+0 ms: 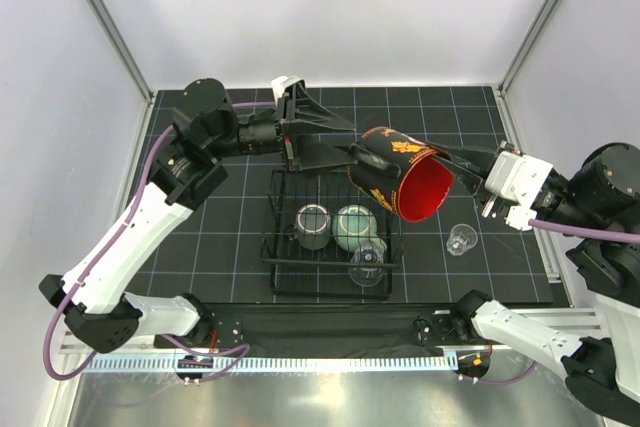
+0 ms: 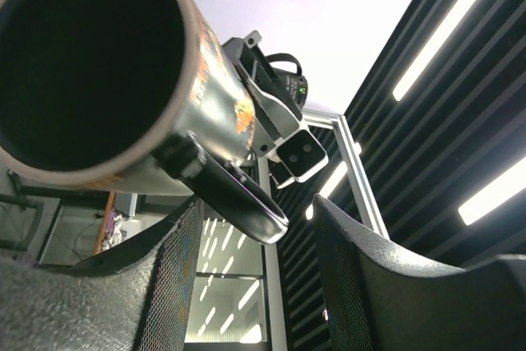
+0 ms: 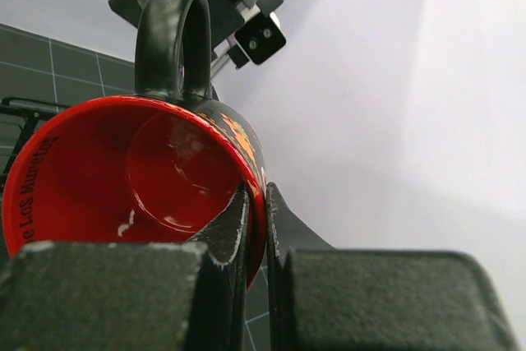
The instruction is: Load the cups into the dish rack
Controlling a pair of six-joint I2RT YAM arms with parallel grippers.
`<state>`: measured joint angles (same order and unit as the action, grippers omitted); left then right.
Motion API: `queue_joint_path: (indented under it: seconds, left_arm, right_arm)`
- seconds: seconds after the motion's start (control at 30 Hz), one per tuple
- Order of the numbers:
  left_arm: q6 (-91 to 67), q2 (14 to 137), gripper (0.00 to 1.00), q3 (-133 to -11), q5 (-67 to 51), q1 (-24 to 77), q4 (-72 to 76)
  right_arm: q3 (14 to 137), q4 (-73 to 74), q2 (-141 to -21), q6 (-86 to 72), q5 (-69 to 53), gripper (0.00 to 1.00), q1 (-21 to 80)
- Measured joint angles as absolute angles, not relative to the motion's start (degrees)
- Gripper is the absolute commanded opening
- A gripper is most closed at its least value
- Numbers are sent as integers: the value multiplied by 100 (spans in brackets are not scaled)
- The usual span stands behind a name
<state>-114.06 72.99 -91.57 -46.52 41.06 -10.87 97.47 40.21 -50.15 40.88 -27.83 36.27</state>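
Above the far right corner of the dish rack [image 1: 300, 265]: dark cup with red inside [image 1: 400, 172], tipped sideways in the air, its rim clamped by the right end effector [image 1: 462, 169]. Left end effector [image 1: 350, 140] is spread apart at the cup's handle. Within the rack: dark grey-green mug [image 1: 313, 225], pale-green mug [image 1: 354, 227], one clear glass [image 1: 367, 265]; second clear glass [image 1: 460, 239] stands on the counter [image 1: 200, 237], right of the rack.

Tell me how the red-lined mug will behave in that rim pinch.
Probably rigid and fairly heavy: its wall looks thick. The right gripper pinches only the rim of the mug, held sideways, so it may pivot. The glossy glaze could slip.
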Motion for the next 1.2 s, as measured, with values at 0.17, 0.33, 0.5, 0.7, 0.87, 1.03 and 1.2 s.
queue_joint_path:
  seconds: [0.17,0.33,0.5,0.7,0.87,1.03,1.2]
  left_arm:
    - [-11408,7314,56,-9157,-4545,4311,-1125]
    - [-11410,7352,52,-9120,-4372,4475,-1116]
    - [-11410,7349,50,-9002,-4034,4517,-1142]
    - [-11410,7310,47,-8849,-3454,4567,-1144]
    - [-11417,7290,45,-8783,-3020,4591,-1155]
    - [-11443,7290,62,-8783,-2731,4589,-1146]
    - [-11480,7255,87,-8764,-2451,4589,-1070]
  right_arm:
    - [9485,4060,-4836,4091,-2648,4,3627]
    - [9504,4077,-4880,4091,-2661,4,3627]
    - [9507,4080,-4980,4080,-2569,4,3627]
    - [9432,4051,-4993,4042,-2338,4,3625]
    - [9415,4027,-5103,4034,-2171,4,3621]
    - [9415,3994,-5194,3916,-2021,4,3623]
    - [9233,4021,-5207,3712,-1804,4,3627]
